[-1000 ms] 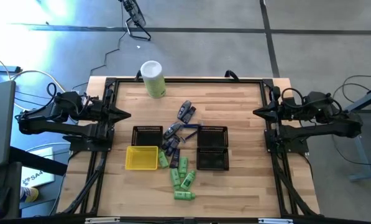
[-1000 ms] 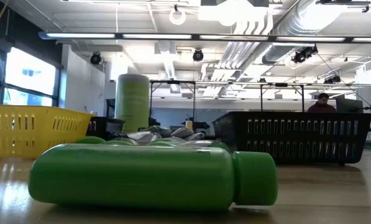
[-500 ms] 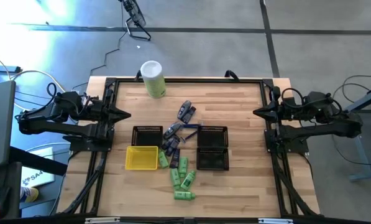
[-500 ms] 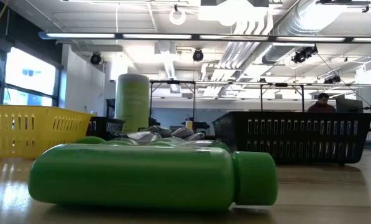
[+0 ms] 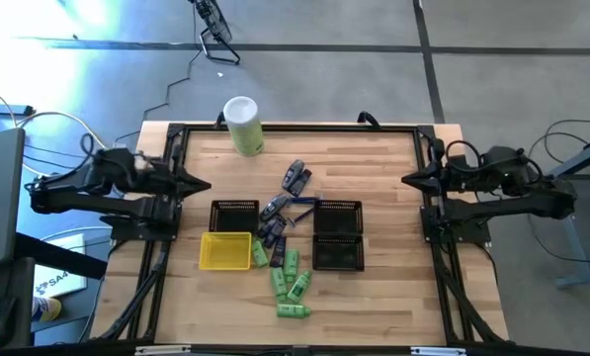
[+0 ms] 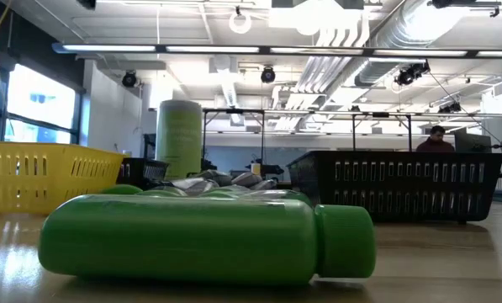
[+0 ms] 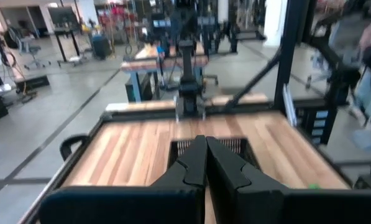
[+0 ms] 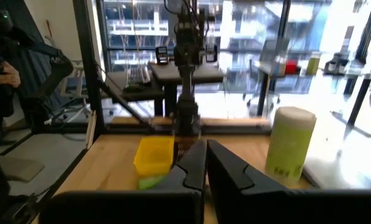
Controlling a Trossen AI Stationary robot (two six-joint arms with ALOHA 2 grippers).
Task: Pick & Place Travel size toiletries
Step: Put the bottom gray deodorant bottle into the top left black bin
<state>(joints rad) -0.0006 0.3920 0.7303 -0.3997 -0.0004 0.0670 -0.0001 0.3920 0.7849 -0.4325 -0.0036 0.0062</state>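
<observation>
The travel size toiletries lie in a loose pile at the table's middle: several small green bottles (image 5: 288,282) toward the near edge, dark grey and bluish tubes (image 5: 279,216) farther back, and two more dark tubes (image 5: 295,177) beyond them. One green bottle (image 6: 204,238) lies on its side close in the low view. My left gripper (image 5: 206,184) is shut, held level above the table's left edge. My right gripper (image 5: 406,179) is shut, held level above the right edge. Both are far from the pile, and their shut fingertips show in the left wrist view (image 7: 205,142) and the right wrist view (image 8: 205,146).
Three black mesh baskets (image 5: 234,215) (image 5: 337,234) flank the pile, and a yellow tray (image 5: 225,250) sits near the left one. A tall pale-green canister with a white lid (image 5: 243,125) stands at the far edge. A black frame (image 5: 295,130) borders the table.
My left gripper has edged slightly down. Nothing on the table has moved.
</observation>
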